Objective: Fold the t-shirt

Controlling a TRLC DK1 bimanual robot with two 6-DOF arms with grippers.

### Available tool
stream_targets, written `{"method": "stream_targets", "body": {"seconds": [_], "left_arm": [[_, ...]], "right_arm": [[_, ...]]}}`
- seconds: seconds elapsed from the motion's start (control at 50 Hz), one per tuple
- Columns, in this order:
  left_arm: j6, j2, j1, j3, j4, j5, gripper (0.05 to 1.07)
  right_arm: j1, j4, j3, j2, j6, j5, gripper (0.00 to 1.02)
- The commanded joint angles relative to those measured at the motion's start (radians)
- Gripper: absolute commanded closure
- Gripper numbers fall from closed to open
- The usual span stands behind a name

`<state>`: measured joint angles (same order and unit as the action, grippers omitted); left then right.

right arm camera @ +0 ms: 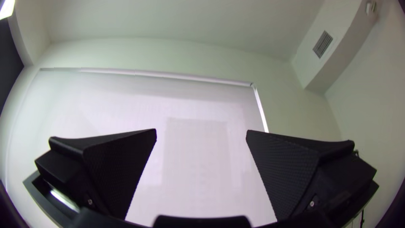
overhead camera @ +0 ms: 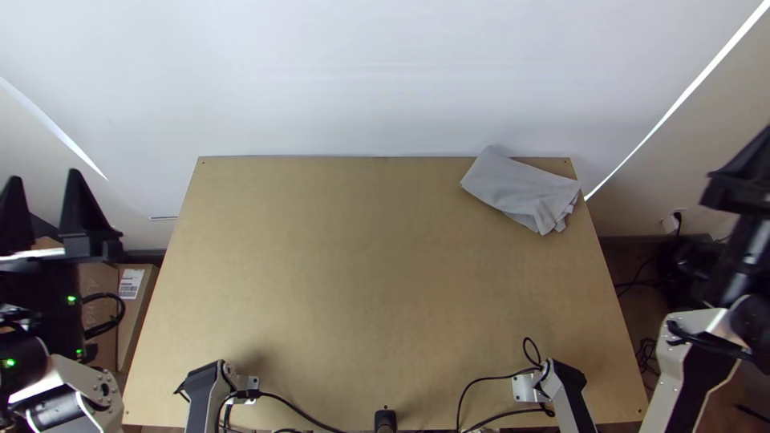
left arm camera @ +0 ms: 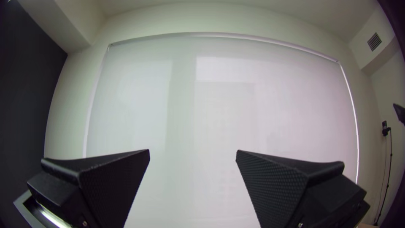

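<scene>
Presently, you have the grey t-shirt (overhead camera: 521,188) at the far right corner of the desk (overhead camera: 361,281). It lies folded in a small, uneven shape, with layered edges at its near right end, and one corner passes the far edge. Your left tool (overhead camera: 45,175) is beyond the left side, its two fingers wide apart. Your right tool (overhead camera: 746,180) is beyond the right side, its fingers also well separated.

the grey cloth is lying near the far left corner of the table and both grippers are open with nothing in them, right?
Not quite: the top view shows the grey cloth near the far right corner of the table, not the far left. The rest holds: the left gripper and right gripper are open and empty.
</scene>
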<state>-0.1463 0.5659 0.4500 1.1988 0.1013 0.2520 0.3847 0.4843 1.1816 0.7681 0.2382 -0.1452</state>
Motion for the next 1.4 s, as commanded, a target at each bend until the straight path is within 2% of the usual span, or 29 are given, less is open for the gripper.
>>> {"method": "stream_targets", "body": {"seconds": [0.0, 0.08, 0.14, 0.24, 0.48, 0.6, 0.64, 0.7, 0.82, 0.9, 1.0, 1.08, 1.16, 1.38], "left_arm": [[-0.026, -0.063, 0.006, -0.116, -0.040, -0.007, 0.09], [-0.027, -0.115, 0.006, -0.228, -0.063, -0.005, 0.09], [-0.030, -0.159, 0.003, -0.309, -0.072, -0.003, 0.09], [-0.035, -0.238, -0.007, -0.436, -0.086, 0.007, 0.09], [-0.038, -0.466, -0.034, -0.717, -0.109, 0.021, 0.09], [-0.038, -0.561, -0.077, -0.824, -0.081, 0.027, 0.09], [-0.038, -0.566, -0.096, -0.849, -0.058, 0.029, 0.09], [-0.049, -0.566, -0.125, -0.883, -0.018, 0.027, 0.09], [-0.050, -0.566, -0.149, -0.998, -0.025, 0.027, 0.09], [-0.053, -0.567, -0.163, -1.076, -0.055, 0.027, 0.09], [-0.118, -0.569, -0.169, -1.122, -0.069, 0.027, 0.09], [-0.124, -0.569, -0.169, -1.179, -0.114, 0.024, 0.09], [-0.119, -0.569, -0.163, -1.203, -0.157, 0.018, 0.09], [-0.121, -0.566, -0.158, -1.202, -0.150, 0.013, 0.09]], "right_arm": [[-0.060, 0.046, -0.169, -0.078, -0.017, 0.010, 0.05], [-0.153, 0.060, -0.313, -0.147, -0.083, 0.015, 0.05], [-0.236, 0.062, -0.415, -0.201, -0.139, 0.052, 0.04], [-0.366, 0.063, -0.559, -0.289, -0.198, 0.070, 0.04], [-0.524, 0.059, -0.919, -0.566, -0.198, 0.101, 0.04], [-0.567, 0.040, -1.082, -0.774, -0.192, 0.122, 0.04], [-0.578, 0.056, -1.114, -0.779, -0.188, 0.134, 0.04], [-0.581, 0.014, -1.123, -0.777, -0.158, 0.197, 0.04], [-0.573, -0.010, -1.179, -0.777, -0.114, 0.199, 0.04], [-0.586, -0.173, -1.180, -0.776, -0.083, 0.197, 0.04], [-0.587, -0.352, -1.180, -0.774, 0.000, 0.200, 0.04], [-0.599, -0.446, -1.179, -0.774, 0.050, 0.200, 0.04], [-0.596, -0.481, -1.175, -0.774, 0.056, 0.200, 0.04], [-0.581, -0.489, -1.174, -0.771, 0.047, 0.199, 0.04]]}}
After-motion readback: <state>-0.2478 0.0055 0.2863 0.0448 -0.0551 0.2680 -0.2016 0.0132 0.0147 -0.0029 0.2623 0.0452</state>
